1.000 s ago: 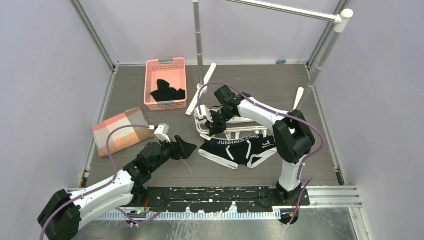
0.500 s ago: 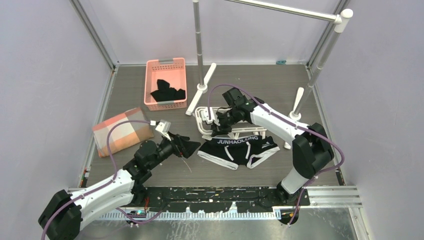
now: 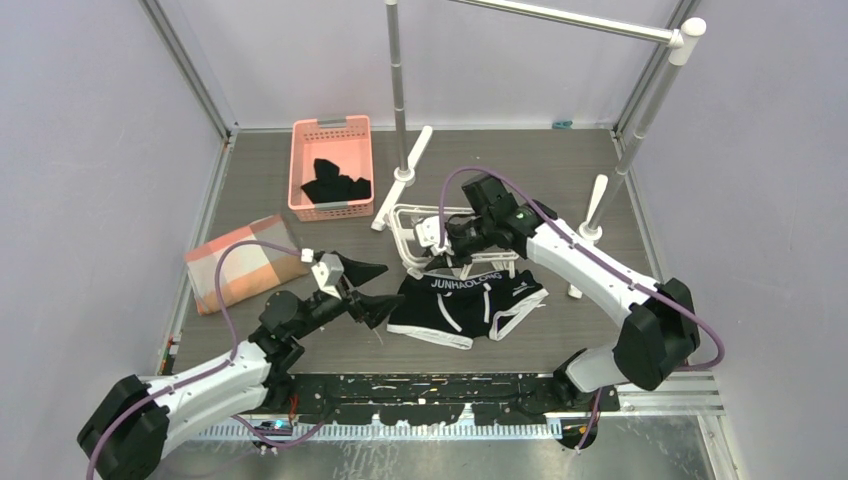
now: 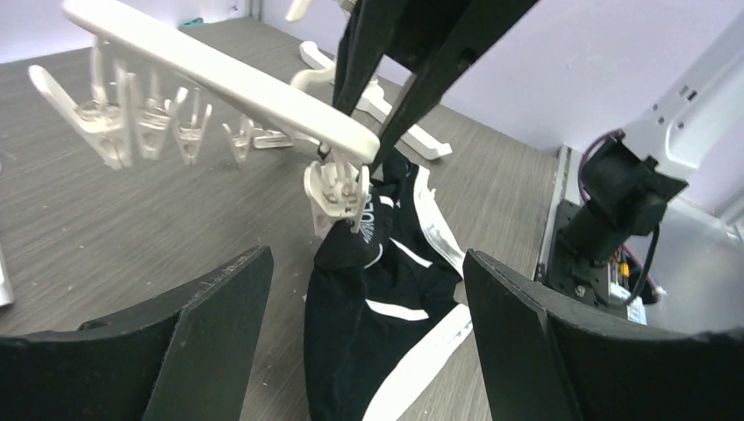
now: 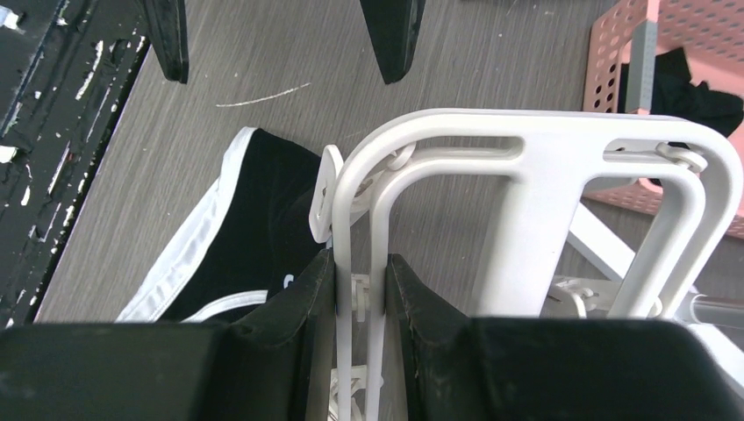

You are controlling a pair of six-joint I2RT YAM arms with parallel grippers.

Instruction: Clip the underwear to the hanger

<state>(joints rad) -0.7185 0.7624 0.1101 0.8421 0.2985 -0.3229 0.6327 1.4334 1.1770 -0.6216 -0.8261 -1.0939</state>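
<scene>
The underwear (image 3: 465,300) is black with white piping. It lies on the table with one waistband corner raised. In the left wrist view a small clip (image 4: 338,189) of the white hanger (image 4: 219,79) pinches that corner, and the underwear (image 4: 377,298) hangs from it onto the table. My right gripper (image 3: 455,245) is shut on the hanger (image 3: 420,225), holding it tilted above the table. Its jaws press two thin frame bars (image 5: 361,267). My left gripper (image 3: 385,285) stands open just left of the underwear, empty, its black fingers (image 4: 219,307) well above the table.
A pink basket (image 3: 330,165) with plain black garments (image 3: 335,185) stands at the back left. A folded plaid cloth (image 3: 245,262) lies at the left. The grey rail stand's post (image 3: 398,90) and white feet (image 3: 405,180) rise behind the hanger.
The right arm has carried the hanger upward, and the underwear's waistband corner has gone with it. The left gripper has moved up and stays open.
</scene>
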